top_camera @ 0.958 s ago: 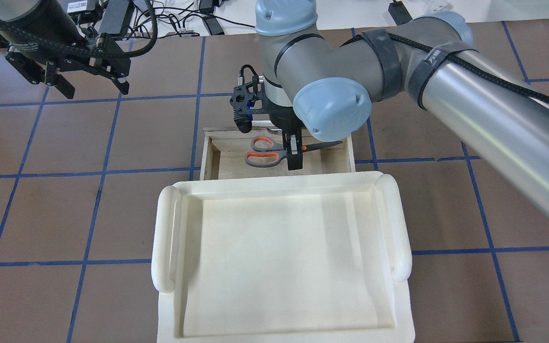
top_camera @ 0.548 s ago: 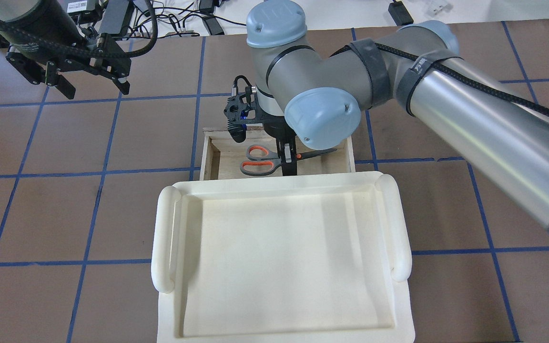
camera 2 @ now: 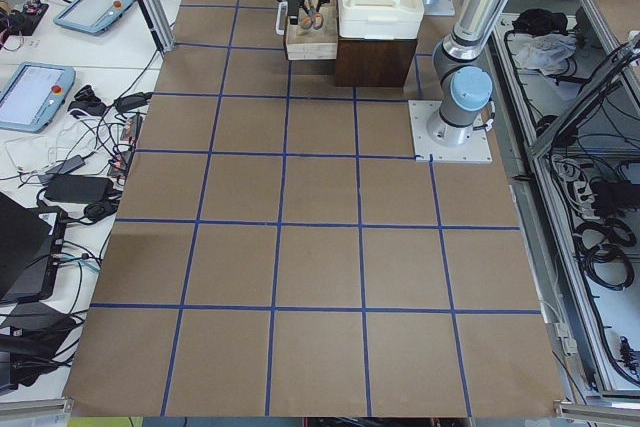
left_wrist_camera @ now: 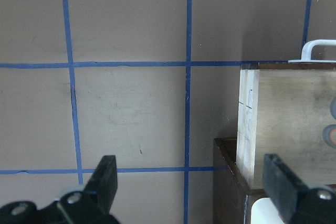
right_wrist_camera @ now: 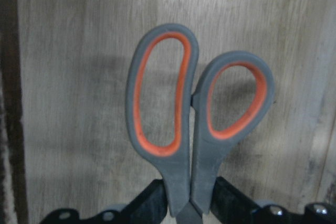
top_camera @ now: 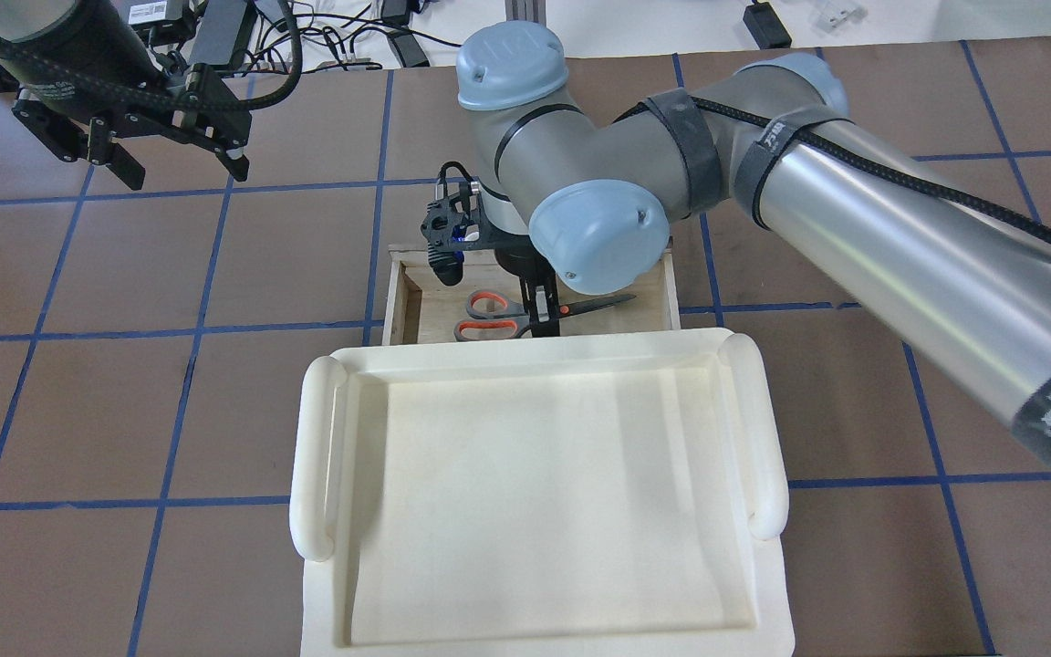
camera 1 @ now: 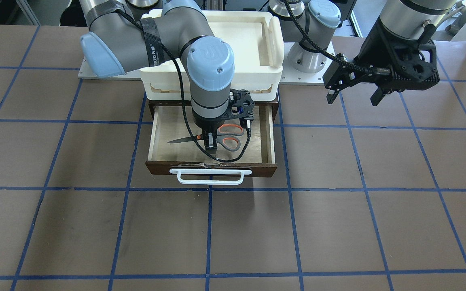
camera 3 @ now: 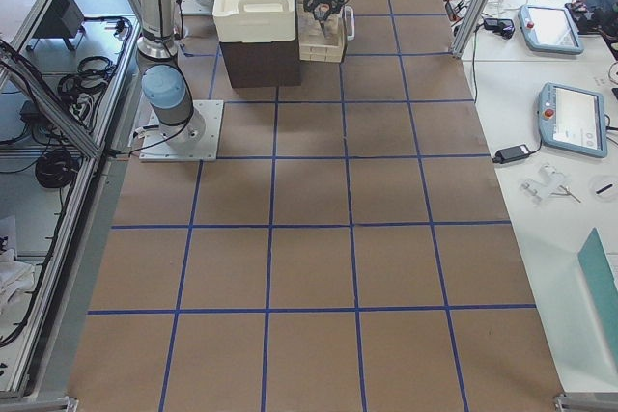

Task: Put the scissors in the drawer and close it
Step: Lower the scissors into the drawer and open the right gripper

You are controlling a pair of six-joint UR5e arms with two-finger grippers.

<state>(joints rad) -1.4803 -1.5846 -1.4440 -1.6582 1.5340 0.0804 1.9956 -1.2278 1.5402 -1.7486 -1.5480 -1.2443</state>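
Brown tabletop (camera 1: 338, 226) gridded with blue tape carries the pulled-out drawer (camera 1: 155, 137), inside which the right gripper (camera 1: 210, 142) clamps the scissors (right_wrist_camera: 179, 177) just below their grey handles (blades lying sideways), while the left gripper (camera 1: 353, 100) hangs well apart, fingers spread wide and holding nothing.

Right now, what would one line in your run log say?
right end effector: shut on scissors, within drawer | drawer: open | left end effector: open, empty, off to the side
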